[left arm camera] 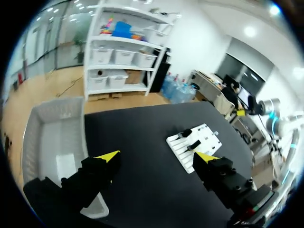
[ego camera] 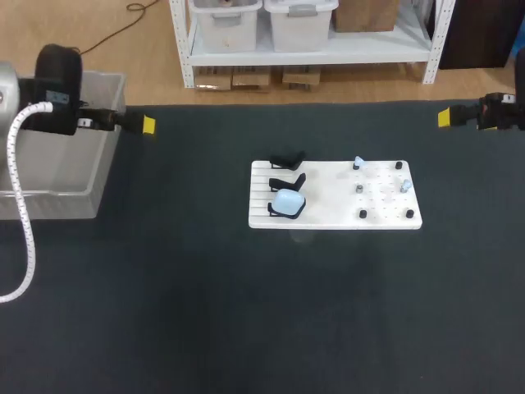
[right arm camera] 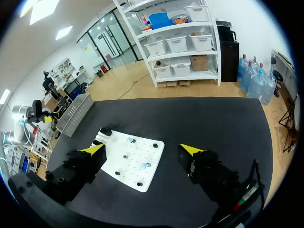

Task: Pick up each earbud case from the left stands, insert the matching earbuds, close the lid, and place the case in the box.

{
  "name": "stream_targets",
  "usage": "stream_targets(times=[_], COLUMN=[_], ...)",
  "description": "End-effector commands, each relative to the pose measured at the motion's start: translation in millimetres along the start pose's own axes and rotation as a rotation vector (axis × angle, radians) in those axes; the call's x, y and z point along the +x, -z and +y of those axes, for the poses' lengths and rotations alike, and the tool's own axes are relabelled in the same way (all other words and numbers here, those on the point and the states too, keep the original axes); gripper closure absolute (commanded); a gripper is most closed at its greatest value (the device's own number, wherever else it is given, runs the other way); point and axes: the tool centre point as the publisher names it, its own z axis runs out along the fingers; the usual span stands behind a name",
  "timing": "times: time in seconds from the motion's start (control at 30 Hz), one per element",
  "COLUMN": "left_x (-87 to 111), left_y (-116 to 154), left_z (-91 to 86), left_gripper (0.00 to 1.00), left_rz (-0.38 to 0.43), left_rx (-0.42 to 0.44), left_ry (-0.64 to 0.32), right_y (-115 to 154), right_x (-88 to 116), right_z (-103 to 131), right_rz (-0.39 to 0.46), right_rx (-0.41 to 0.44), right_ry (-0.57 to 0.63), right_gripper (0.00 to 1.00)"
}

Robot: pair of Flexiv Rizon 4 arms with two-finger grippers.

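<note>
Box (ego camera: 66, 205) sits at the counter's (ego camera: 205, 312) 9 o'clock edge. Left gripper (ego camera: 148, 125) is just past the box's far corner, at 10. Light blue earbud case (ego camera: 288, 200) is on the nearest stand, at the board's (ego camera: 328, 215) 8 o'clock. Only the head view shows it; neither wrist view does. Earbuds (ego camera: 405, 185) are at the board's 1 and 3. Right gripper (ego camera: 444, 117) is at 2. The head view can't resolve the gap, but the wrist views show both sets of fingers spread apart.

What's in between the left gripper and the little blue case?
Only bare black table, then the white board's edge, lies between left gripper and blue earbud case, per the head view.
</note>
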Motion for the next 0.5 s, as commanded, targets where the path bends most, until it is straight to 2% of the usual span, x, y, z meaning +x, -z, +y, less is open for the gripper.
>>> stream_targets(times=[0.03, 0.2, 0.37, 0.4, 0.5], left_x=[-7.6, -12.1, -9.1, -8.3, -6.4], left_y=[-9, -18, -29, -31, -39], left_z=[-5.3, -24.1, -36.8, -38.6, -45.6], left_gripper=[0.0, 0.0, 0.0, 0.0, 0.0], left_rz=[-0.005, 0.011, 0.038, 0.045, 0.055], left_rx=[0.125, 0.226, 0.33, 0.374, 0.389], left_ry=[-0.136, -0.333, -0.48, -0.517, -0.585], right_y=[0, 0, 0, 0, 0], right_x=[0, 0, 0, 0, 0], right_z=[0, 0, 0, 0, 0], right_rz=[0.0, 0.0, 0.0, 0.0, 0.0], right_rx=[0.001, 0.001, 0.001, 0.001, 0.001], right_ry=[0.0, 0.0, 0.0, 0.0, 0.0], right_gripper=[0.0, 0.0, 0.0, 0.0, 0.0])
